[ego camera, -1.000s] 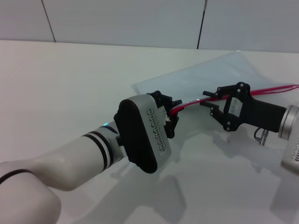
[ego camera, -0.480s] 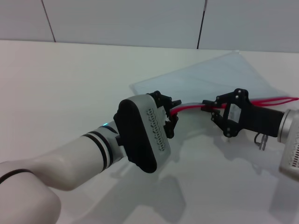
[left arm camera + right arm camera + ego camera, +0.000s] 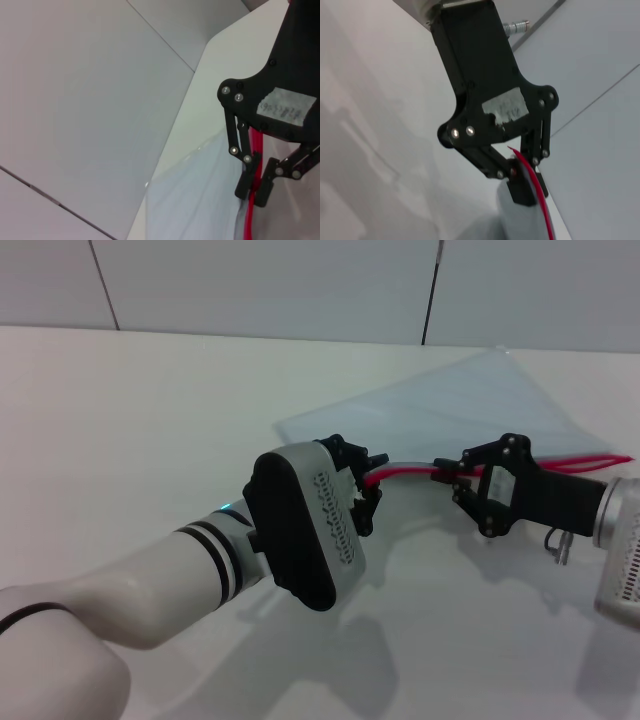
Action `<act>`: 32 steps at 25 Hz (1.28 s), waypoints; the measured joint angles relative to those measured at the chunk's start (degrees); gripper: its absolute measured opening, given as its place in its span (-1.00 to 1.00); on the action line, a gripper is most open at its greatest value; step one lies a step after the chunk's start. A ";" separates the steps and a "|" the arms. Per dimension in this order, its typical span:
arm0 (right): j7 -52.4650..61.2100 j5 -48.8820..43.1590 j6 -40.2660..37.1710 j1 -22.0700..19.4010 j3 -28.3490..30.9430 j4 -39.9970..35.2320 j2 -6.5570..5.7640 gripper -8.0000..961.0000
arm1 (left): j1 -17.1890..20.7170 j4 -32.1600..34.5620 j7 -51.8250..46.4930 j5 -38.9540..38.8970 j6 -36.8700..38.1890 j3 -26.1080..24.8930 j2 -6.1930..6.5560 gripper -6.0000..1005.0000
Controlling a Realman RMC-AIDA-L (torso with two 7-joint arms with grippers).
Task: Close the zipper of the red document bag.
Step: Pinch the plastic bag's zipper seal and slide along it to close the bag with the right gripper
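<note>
In the head view, the large flat pouch of translucent pale blue-white plastic (image 3: 470, 405) lies on the white desk (image 3: 150, 430), its near edge lifted off the surface where the thin bright red zip strip (image 3: 405, 471) runs between the two arms. The left hand (image 3: 368, 485), black-fingered on a white arm, is pinched on the strip's near end. The right hand (image 3: 452, 477) is pressed together on the same strip a little farther along, and beyond it the red line splits into two open tracks toward the right edge. In the left wrist view, the right hand (image 3: 255, 182) pinches the red strip (image 3: 249, 220) above the pale pouch (image 3: 195, 200). In the right wrist view, the left hand (image 3: 522, 182) grips the strip (image 3: 540, 200) at the pouch's corner (image 3: 517, 225).
</note>
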 joint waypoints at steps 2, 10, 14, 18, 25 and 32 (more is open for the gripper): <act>0.00 0.12 -1.03 -0.27 0.32 -0.08 -0.05 -0.83 | 0.08 0.03 0.03 0.00 0.00 0.07 0.00 -0.88; 0.00 0.62 -9.86 -1.73 3.64 -0.24 -0.29 -0.80 | 1.94 2.36 2.17 0.00 -0.08 0.12 0.35 -0.88; 0.00 0.63 -14.08 -1.98 6.77 -0.64 -0.32 -0.79 | 2.68 3.38 2.77 -0.01 -0.11 0.51 0.56 -0.88; 0.00 0.64 -20.88 -1.87 11.34 -0.74 -0.22 -0.77 | 2.90 3.60 3.25 -0.01 -0.47 1.11 0.69 -0.89; -0.02 0.82 -30.80 -0.87 21.19 -0.78 0.01 -0.75 | 3.58 3.03 4.21 0.00 -2.87 1.16 0.50 -0.90; 0.00 11.26 -28.52 -0.78 28.82 0.21 0.28 -0.73 | 3.88 -1.05 3.79 -0.82 -12.20 1.10 -0.66 -0.82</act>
